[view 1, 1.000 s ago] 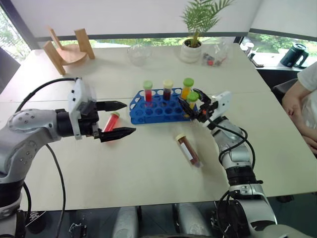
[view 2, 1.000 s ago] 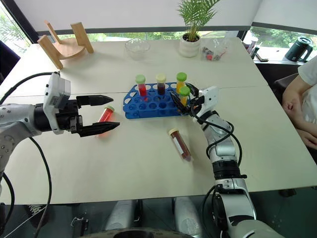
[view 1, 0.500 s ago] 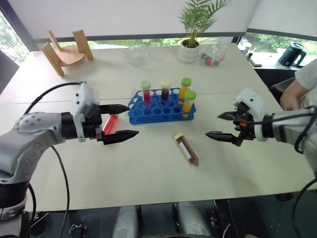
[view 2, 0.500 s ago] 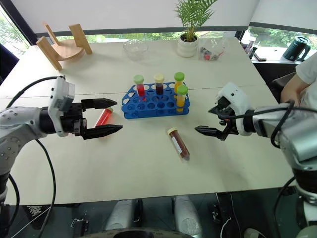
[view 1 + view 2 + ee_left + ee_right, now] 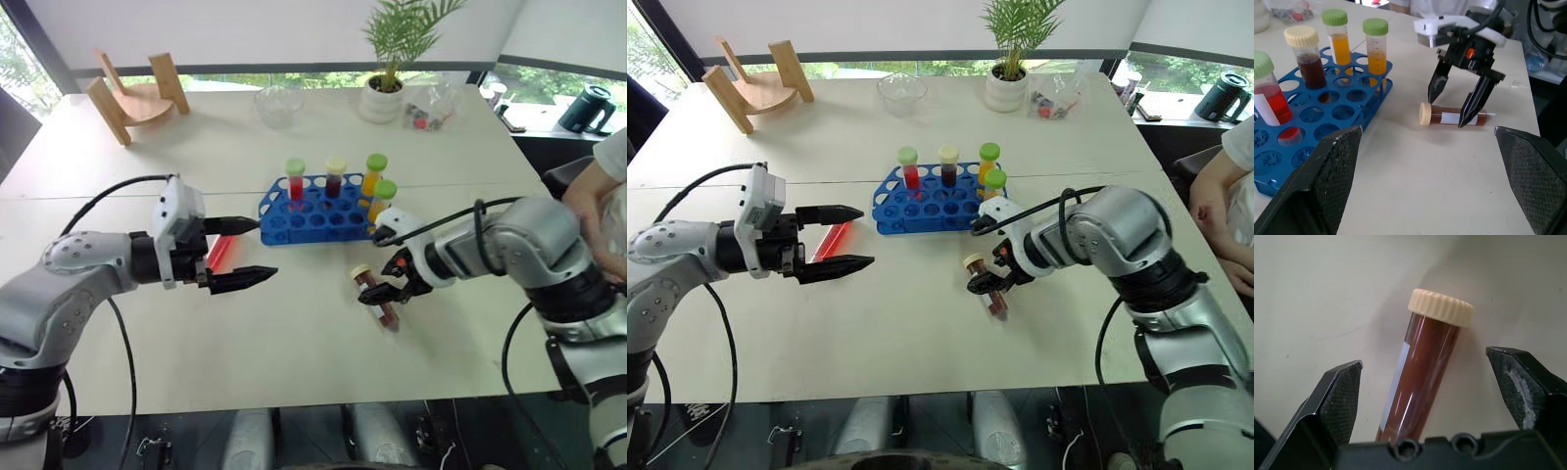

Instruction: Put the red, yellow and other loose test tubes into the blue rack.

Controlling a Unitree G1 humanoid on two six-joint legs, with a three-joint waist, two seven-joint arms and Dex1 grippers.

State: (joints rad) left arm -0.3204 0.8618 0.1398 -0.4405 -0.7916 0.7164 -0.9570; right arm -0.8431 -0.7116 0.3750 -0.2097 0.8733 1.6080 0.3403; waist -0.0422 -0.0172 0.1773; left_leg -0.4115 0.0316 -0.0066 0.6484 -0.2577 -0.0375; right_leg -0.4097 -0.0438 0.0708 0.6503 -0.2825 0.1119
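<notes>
Right gripper (image 5: 1462,105) now swung down from beside blue rack (image 5: 318,211), fingers spread astride brown tube (image 5: 1422,372) on table (image 5: 294,333), left gripper (image 5: 240,253) spread empty above red tube (image 5: 219,251)

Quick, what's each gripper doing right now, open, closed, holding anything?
Left gripper: open, holding nothing.
Right gripper: open, fingers on either side of the brown test tube lying on the table, not closed on it.

My robot's arms, silver with black cabling

I see grey-silver arm shells, white wrist housings, loose black cables, and black pointed fingers (image 5: 1472,100) with an orange patch above them.
</notes>
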